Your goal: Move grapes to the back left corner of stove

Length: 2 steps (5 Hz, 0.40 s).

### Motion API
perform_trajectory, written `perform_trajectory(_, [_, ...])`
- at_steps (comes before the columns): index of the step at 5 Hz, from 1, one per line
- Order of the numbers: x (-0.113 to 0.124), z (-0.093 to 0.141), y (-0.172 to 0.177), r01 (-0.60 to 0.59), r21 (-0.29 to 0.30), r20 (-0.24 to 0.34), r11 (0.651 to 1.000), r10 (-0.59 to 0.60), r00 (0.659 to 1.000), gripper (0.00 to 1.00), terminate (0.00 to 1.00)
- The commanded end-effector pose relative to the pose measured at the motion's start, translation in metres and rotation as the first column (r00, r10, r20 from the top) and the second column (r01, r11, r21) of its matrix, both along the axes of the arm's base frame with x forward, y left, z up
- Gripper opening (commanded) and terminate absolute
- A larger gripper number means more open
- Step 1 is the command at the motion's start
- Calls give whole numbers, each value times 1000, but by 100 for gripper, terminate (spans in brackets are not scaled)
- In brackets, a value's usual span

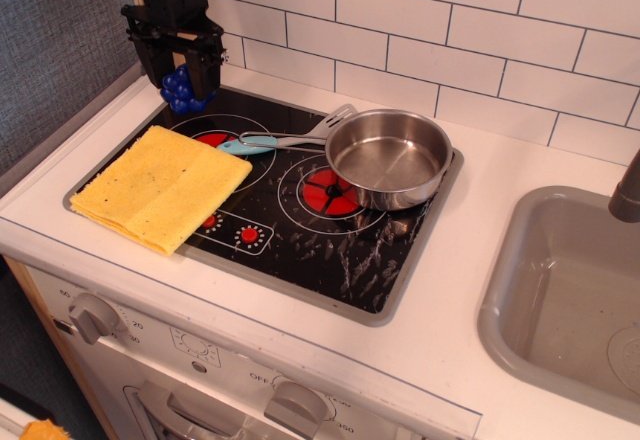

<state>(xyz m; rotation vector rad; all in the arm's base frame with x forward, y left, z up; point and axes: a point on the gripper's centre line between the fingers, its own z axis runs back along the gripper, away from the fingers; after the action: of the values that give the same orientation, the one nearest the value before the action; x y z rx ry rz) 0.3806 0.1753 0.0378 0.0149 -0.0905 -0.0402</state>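
While end effector [180, 72] grips grapes [180, 91] | cluster hangs long-axis vertical over stove [330, 250] back-left corner | knob writing partly readable

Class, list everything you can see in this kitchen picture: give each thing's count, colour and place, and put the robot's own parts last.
grapes: one cluster, dark blue, held above the stove's back left corner
stove: one, black with grey rim, on the counter
cloth: one, yellow, folded over the stove's front left
pan: one, steel, on the back right burner
spatula: one, blue handle, metal blade, left of the pan
sink: one, grey, at right
knobs: two, grey, on the front panel
tiled wall: white, behind the counter
gripper: one, black, closed on the grapes
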Motion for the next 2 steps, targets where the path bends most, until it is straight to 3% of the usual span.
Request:
perform_trajectory(1, [5, 6, -4, 35, 29, 55, 999, -36, 998, 0, 0])
perform_trajectory(2, [5, 9, -3, 43, 23, 63, 999, -44, 997, 100, 0])
